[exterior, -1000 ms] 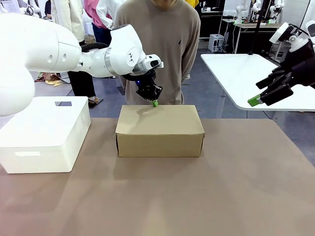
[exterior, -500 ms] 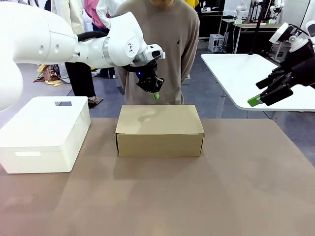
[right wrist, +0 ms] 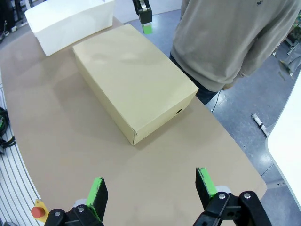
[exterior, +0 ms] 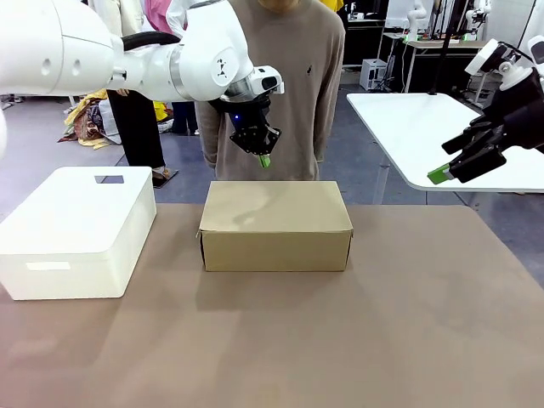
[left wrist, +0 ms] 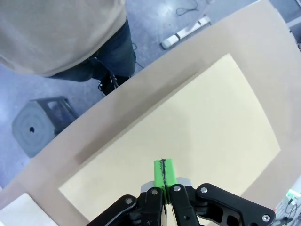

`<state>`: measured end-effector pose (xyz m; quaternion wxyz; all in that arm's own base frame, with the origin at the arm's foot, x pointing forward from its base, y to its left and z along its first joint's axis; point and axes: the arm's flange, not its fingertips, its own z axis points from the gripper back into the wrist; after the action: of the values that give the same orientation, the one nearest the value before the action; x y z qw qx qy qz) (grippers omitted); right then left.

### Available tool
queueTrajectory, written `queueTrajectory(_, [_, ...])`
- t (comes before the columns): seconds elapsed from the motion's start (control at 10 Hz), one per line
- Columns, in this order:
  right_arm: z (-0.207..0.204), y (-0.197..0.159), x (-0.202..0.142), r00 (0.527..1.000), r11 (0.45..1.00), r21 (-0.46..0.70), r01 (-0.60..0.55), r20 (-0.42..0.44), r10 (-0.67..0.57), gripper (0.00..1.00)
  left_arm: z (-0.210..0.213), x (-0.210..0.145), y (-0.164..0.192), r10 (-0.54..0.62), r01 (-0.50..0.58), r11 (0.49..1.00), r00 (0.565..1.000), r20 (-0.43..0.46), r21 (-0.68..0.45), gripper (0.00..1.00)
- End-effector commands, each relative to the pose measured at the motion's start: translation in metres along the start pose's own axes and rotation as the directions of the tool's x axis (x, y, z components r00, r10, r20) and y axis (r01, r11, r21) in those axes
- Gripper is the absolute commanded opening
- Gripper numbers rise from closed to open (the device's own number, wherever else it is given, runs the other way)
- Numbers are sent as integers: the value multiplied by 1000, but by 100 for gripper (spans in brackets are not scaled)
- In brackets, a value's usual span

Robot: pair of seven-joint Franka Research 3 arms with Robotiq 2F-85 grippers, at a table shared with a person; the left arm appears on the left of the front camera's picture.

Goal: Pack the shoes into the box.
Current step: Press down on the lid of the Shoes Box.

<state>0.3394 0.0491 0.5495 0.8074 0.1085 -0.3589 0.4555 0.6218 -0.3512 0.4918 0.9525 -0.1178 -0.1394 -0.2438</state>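
Box (exterior: 276, 225) lid-down mid-bench (exterior: 382, 340), shoes presumably inside (none on show), packing apparently finished; left gripper (exterior: 265, 160) fingers together, empty, above far edge; right gripper (exterior: 449, 170) fingers apart, empty, well off to side.

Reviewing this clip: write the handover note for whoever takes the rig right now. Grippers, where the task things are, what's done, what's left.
Left gripper: shut, empty, in the air above the far edge of the shoebox, not touching it.
Right gripper: open, empty, parked high off to the right, away from the table.
Shoebox: mid-table, lid closed flat. White bin to its left, no lid.
Person stands behind the shoebox.
Done: lid is down. The shoes are not on the table; whether they are inside cannot be told.
Left: confirm the contents, retract the left arm.
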Motion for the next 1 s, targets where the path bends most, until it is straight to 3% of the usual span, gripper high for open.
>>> queueTrajectory(0.0, [-2, 1, 0, 1000, 1000, -16, 21, -5, -21, 100, -4, 3, 2, 2, -2, 1000, 1000, 23, 1, 0])
queueTrajectory(0.9, [-2, 1, 0, 1000, 1000, -16, 21, -5, -21, 100, -4, 3, 2, 2, -2, 1000, 1000, 23, 1, 0])
